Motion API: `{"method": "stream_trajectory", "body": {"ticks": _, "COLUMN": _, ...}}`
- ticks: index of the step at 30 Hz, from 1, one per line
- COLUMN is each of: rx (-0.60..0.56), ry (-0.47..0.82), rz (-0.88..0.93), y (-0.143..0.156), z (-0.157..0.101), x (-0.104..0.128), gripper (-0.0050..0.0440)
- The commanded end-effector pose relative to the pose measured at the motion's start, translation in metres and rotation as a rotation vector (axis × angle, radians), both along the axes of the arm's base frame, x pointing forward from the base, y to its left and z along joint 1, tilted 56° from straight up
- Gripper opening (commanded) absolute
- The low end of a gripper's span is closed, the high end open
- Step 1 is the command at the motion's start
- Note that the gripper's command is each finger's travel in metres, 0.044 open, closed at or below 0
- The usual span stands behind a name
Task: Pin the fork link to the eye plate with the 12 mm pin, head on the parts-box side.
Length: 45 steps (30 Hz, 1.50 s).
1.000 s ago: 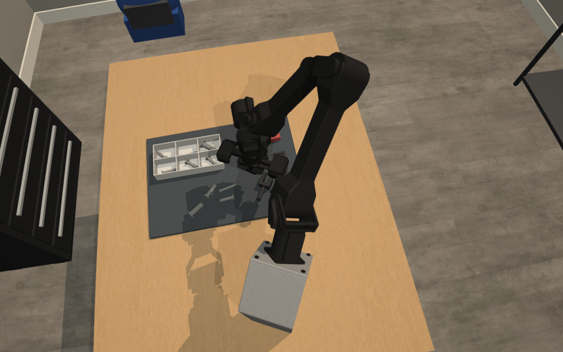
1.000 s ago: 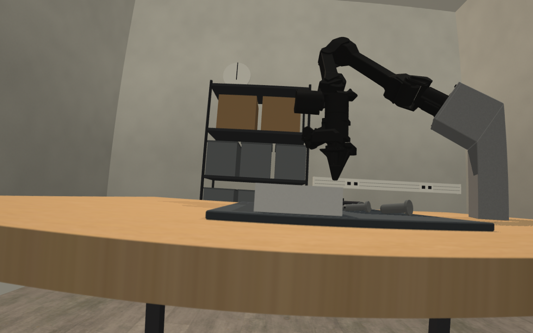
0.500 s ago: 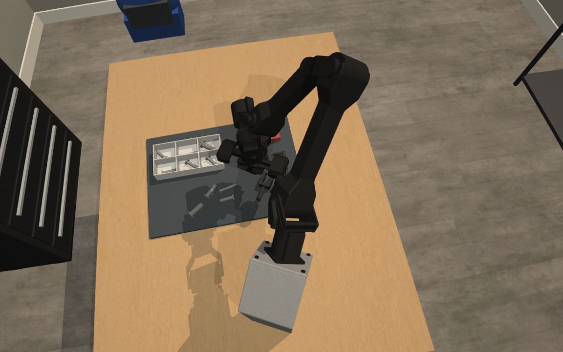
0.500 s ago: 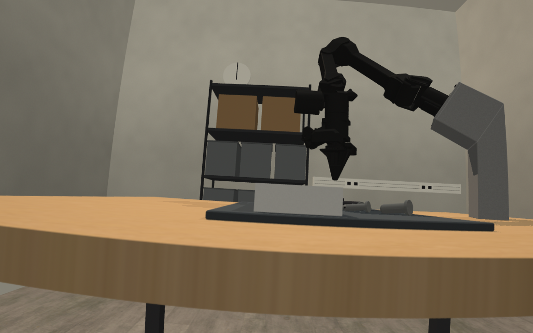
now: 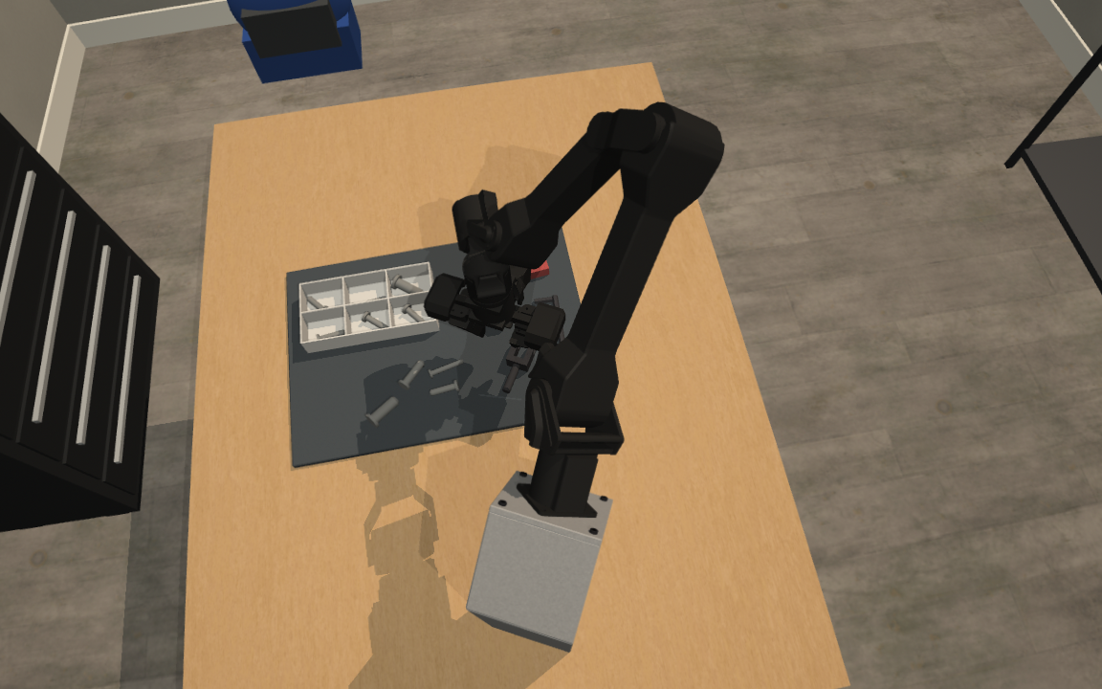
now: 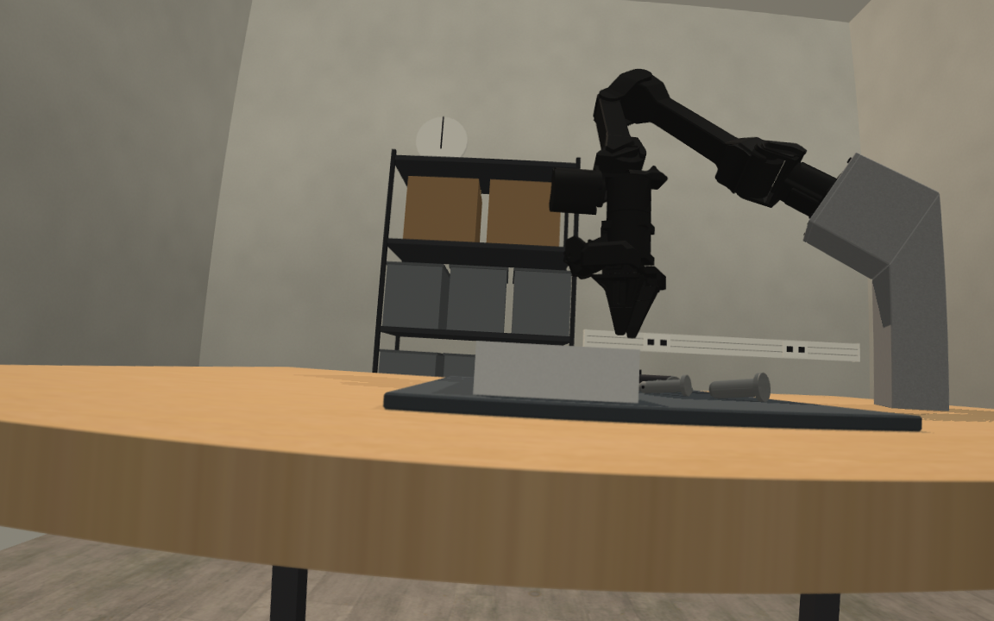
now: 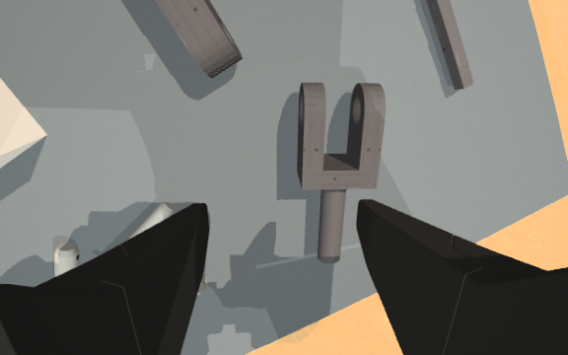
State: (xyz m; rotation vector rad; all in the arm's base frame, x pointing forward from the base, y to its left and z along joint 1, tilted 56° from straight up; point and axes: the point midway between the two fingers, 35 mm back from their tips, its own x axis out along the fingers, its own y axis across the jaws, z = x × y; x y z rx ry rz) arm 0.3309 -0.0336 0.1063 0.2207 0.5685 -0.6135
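My gripper (image 6: 626, 334) (image 7: 283, 214) is open and empty, above the mat. In the wrist view the fork link (image 7: 338, 178) (image 5: 510, 377) lies beyond the fingertips, its two cheeks pointing away and its round stem reaching back between the fingers' lines of sight, nearer the right finger. A brown part with a rounded end (image 7: 205, 39) lies at the upper left of the wrist view; I cannot tell if it is the eye plate. Several loose grey pins (image 5: 382, 410) (image 5: 411, 373) (image 5: 445, 367) (image 6: 739, 385) (image 7: 66, 261) lie left of the fork link; their diameters cannot be read.
The white parts box (image 5: 371, 336) (image 6: 555, 374) (image 7: 10, 118) holds more pins in its compartments, at the left of the dark mat (image 5: 323, 411) (image 6: 794, 421) (image 7: 240, 148). A narrow brown bar (image 7: 452, 49) lies at the upper right of the wrist view. A red object (image 5: 540, 270) is partly hidden behind the arm.
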Motion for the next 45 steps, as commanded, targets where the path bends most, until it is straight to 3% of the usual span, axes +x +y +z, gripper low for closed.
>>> {"method": "stream_trajectory", "body": {"ticks": 1, "rx": 0.004, "ry": -0.017, "rz": -0.001, "y": -0.002, "z": 0.004, "x": 0.000, "gripper": 0.0250}}
{"method": "stream_trajectory", "body": {"ticks": 45, "rx": 0.005, "ry": -0.009, "rz": -0.004, "y": -0.032, "z": -0.011, "x": -0.004, "gripper": 0.0250}}
